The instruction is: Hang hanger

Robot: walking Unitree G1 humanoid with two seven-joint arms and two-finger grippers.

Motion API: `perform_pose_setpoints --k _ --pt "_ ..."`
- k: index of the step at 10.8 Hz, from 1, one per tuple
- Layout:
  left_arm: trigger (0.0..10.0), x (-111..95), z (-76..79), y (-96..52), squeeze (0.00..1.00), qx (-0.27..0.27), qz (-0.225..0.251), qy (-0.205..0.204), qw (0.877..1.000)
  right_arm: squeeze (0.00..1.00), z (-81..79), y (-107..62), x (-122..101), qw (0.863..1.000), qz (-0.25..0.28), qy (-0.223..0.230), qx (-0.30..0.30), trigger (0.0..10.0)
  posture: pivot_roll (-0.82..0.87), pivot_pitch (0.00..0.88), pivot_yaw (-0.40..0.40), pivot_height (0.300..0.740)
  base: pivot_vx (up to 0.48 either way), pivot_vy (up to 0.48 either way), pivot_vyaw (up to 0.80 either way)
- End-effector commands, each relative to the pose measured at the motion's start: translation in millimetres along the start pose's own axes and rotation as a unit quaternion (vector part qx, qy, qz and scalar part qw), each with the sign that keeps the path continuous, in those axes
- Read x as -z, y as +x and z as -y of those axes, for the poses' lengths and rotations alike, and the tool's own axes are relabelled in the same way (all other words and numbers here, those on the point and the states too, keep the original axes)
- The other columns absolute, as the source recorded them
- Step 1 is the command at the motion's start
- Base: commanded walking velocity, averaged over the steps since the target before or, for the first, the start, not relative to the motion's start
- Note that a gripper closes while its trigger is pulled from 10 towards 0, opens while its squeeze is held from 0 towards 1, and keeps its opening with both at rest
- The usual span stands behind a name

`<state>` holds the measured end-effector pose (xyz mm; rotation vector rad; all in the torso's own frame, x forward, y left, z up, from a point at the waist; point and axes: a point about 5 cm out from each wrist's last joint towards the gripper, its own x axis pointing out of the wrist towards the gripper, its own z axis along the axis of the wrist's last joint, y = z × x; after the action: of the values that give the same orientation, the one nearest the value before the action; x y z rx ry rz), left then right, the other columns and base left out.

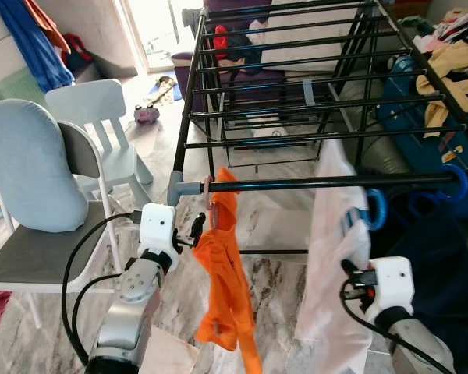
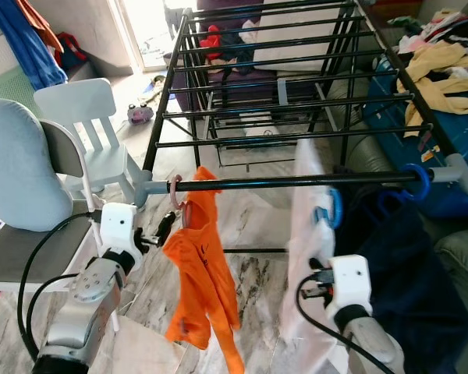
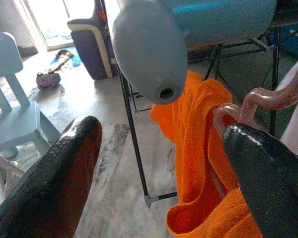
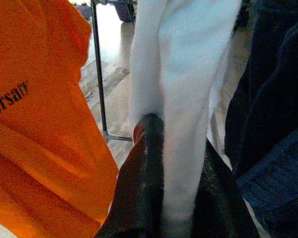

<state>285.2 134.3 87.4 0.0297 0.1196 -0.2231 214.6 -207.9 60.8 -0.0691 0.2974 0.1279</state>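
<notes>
Hanger (image 1: pixel 209 195), pink, hooked on drying rack's front rail (image 1: pixel 296 185), carrying orange shirt (image 1: pixel 226 288). Left gripper (image 3: pixel 159 163) spread wide beside hook, holding nothing. Right gripper (image 4: pixel 164 198) pinching white garment (image 1: pixel 331 257) below same rail.

One drying rack (image 1: pixel 312 109). Two garments on front rail: orange shirt (image 1: pixel 226 280), dark garment (image 2: pixel 409 273). Hangers: one pink (image 1: pixel 209 204), two blue (image 1: pixel 374 209) (image 1: pixel 457 181). Two chairs (one cushioned) (image 1: pixel 39 234) (image 1: pixel 101 132).
</notes>
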Motion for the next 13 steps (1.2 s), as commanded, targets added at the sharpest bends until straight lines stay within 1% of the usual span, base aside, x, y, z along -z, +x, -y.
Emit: perform_pose_setpoints --k 1,4,7,8,10,11,12,13 --pt "10.0 -0.9 -2.9 0.6 0.0 -0.005 0.002 0.008 1.0 0.0 -4.0 2.2 -19.9 0.999 0.04 -0.01 -0.005 10.0 -0.25 0.0 0.12 0.74 0.0 0.0 0.0" --pt "10.0 -0.1 -2.7 -0.5 0.0 -0.008 0.001 0.006 1.0 0.0 -4.3 -0.2 -23.4 0.998 0.054 -0.016 0.0 10.0 -0.24 0.0 0.111 0.74 0.0 0.0 0.0" --pt "10.0 0.5 -2.1 0.0 0.0 -0.005 0.0 0.006 1.0 0.0 -0.5 -3.4 -33.0 0.996 0.087 -0.028 0.022 10.0 -0.25 0.0 0.112 0.74 0.0 0.0 0.0" --pt "10.0 0.8 -2.2 0.1 0.0 -0.004 0.0 0.007 1.0 0.0 -1.4 -4.9 -31.7 0.996 0.085 -0.029 0.02 10.0 -0.25 0.0 0.112 0.74 0.0 0.0 0.0" --pt "10.0 0.4 -1.9 1.2 0.0 -0.002 0.001 0.009 1.0 0.0 -2.5 -9.5 -15.1 0.999 0.045 -0.011 0.008 10.0 -0.25 0.0 0.115 0.74 -0.12 0.0 0.0" --pt "10.0 0.1 -2.0 1.6 0.0 -0.001 0.001 0.01 1.0 0.0 -0.7 -11.3 -8.7 1.0 0.027 0.009 0.006 10.0 -0.25 0.0 0.117 0.74 -0.262 0.0 0.0" --pt "10.0 0.0 -1.9 2.2 0.0 0.0 0.002 0.011 1.0 0.0 0.8 -12.4 -4.8 1.0 0.014 0.012 0.004 10.0 -0.26 0.0 0.117 0.74 -0.262 0.0 0.0" --pt "10.0 -0.4 -1.7 2.7 0.0 0.001 0.003 0.011 1.0 0.0 1.0 -12.6 -3.6 1.0 0.012 0.012 0.003 10.0 -0.26 0.0 0.118 0.74 -0.262 0.0 0.0"
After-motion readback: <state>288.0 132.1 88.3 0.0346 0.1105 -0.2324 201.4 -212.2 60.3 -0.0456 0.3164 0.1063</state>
